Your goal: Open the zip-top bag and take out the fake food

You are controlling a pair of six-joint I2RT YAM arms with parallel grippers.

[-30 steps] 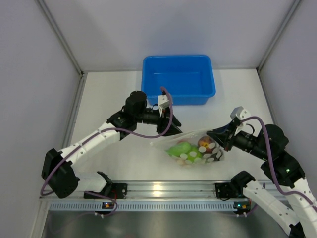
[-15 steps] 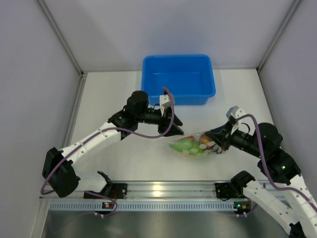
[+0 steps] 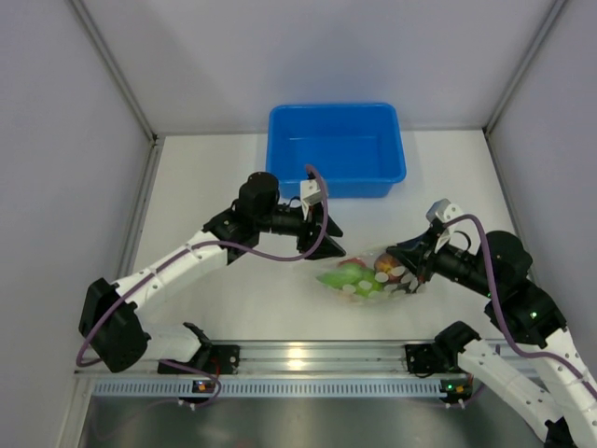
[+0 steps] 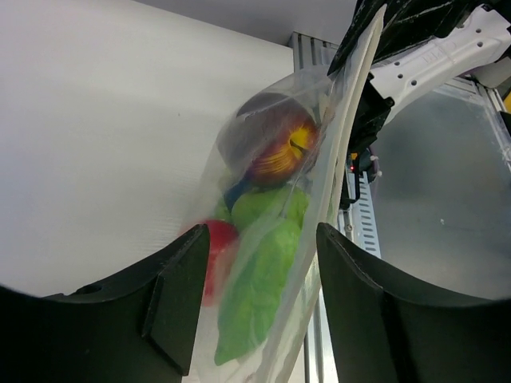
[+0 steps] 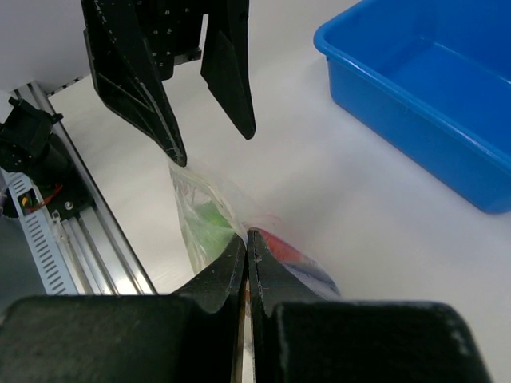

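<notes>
the right gripper [image 3: 407, 273] is clenched on the right edge of the zip-top bag [image 3: 359, 279]. the bag is between the two grippers, near the blue bin [image 3: 336, 187]. the left gripper [image 3: 330, 242] has its jaws apart around the bag's other end. the fake food [image 4: 267, 239] is inside the bag.

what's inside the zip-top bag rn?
Through the clear zip-top bag: green pieces, a red piece, a dark ball with an orange-yellow patch, a sliver of blue. Anything behind those is covered, so the full count is unclear.
</notes>
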